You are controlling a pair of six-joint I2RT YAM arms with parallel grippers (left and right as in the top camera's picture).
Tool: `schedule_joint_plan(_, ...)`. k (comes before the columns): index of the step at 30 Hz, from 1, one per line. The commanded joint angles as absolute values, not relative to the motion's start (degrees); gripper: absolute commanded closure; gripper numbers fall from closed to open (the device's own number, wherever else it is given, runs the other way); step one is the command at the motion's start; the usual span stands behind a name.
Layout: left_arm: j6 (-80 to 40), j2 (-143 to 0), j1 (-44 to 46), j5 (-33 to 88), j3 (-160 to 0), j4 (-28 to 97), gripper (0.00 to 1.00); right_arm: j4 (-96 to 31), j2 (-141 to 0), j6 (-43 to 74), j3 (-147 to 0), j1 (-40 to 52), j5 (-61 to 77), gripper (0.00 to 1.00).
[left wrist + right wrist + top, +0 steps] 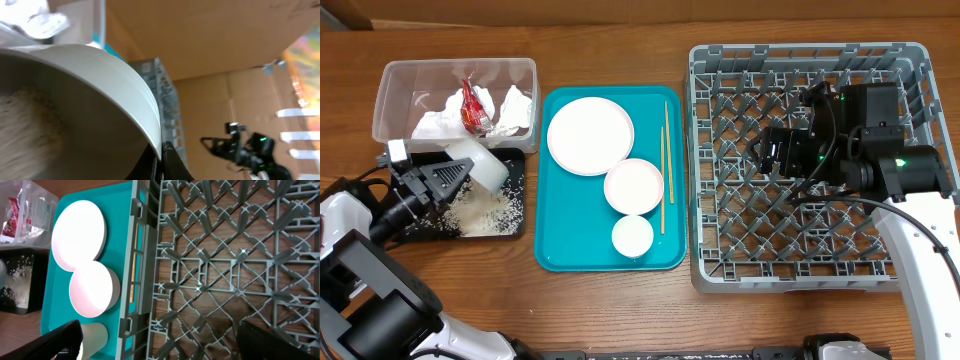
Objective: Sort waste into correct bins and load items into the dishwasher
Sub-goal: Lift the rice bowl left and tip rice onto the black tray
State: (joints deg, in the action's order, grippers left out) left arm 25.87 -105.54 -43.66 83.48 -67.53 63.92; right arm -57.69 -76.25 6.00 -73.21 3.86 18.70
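Leaning white bowl (485,165) over scattered rice (490,212)

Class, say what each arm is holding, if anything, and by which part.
The left jaws clamp the rim of a round white bowl, tipped over the shallow black tray. The right jaws stand open above the grey plastic dish rack, holding nothing.

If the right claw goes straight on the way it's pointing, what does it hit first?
The rack. The open right claw points down at its peg grid, and nothing shows between them. How high above it the claw hangs is unclear.
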Motion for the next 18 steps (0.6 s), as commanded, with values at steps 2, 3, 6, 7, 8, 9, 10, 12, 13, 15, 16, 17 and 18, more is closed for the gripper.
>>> schedule_joint_plan(2,18.79,-104.25,-43.97,90.59,-67.44,63.7,0.96,-57.69,-76.23,5.93,-74.26,4.12,19.14,0.0)
schedule_joint_plan(3,18.48,-104.25,-43.97,90.56,-67.44,63.72,0.96,-57.82,-76.23,5.93,-74.26,4.12,19.11,0.0)
schedule_joint_plan(6,14.33,-104.25,-43.97,90.59,-67.44,63.79,0.96,-57.84,-76.23,5.93,-74.26,4.12,19.11,0.0)
schedule_joint_plan(7,12.75,-104.25,-43.97,90.59,-67.44,63.75,0.96,-57.82,-76.23,5.93,-74.26,4.12,19.14,0.0)
schedule_joint_plan(8,11.79,-104.25,-43.97,90.56,-67.44,63.75,0.96,-57.82,-76.23,5.93,-74.26,4.12,19.11,0.0)
schedule_joint_plan(9,11.05,-104.25,-43.97,90.56,-67.44,63.77,0.96,-57.82,-76.23,5.93,-74.26,4.12,19.14,0.0)
schedule_joint_plan(10,11.0,-104.25,-43.97,90.59,-67.44,63.79,0.96,-57.84,-76.23,5.93,-74.26,4.12,19.14,0.0)
schedule_joint_plan(12,10.66,-104.25,-43.97,90.5,-67.44,63.55,0.96,-57.87,-76.23,5.96,-74.26,4.12,19.14,0.0)
schedule_joint_plan(13,10.52,-104.25,-43.97,90.52,-67.44,62.94,0.96,-57.84,-76.23,5.96,-74.26,4.12,19.16,0.0)
schedule_joint_plan(15,7.84,-104.22,-43.97,90.61,-67.44,63.44,0.96,-57.84,-76.23,5.96,-74.26,4.12,19.16,0.0)
schedule_joint_plan(16,7.07,-104.22,-43.97,90.56,-67.44,63.24,0.96,-57.91,-76.23,5.96,-74.26,4.12,19.16,0.0)
schedule_joint_plan(17,6.92,-104.22,-43.97,90.61,-67.44,62.54,0.96,-57.91,-76.23,5.93,-74.26,4.12,19.14,0.0)
schedule_joint_plan(18,5.69,-104.22,-43.97,90.63,-67.44,63.02,0.96,-57.95,-76.23,5.93,-74.26,4.12,19.14,0.0)
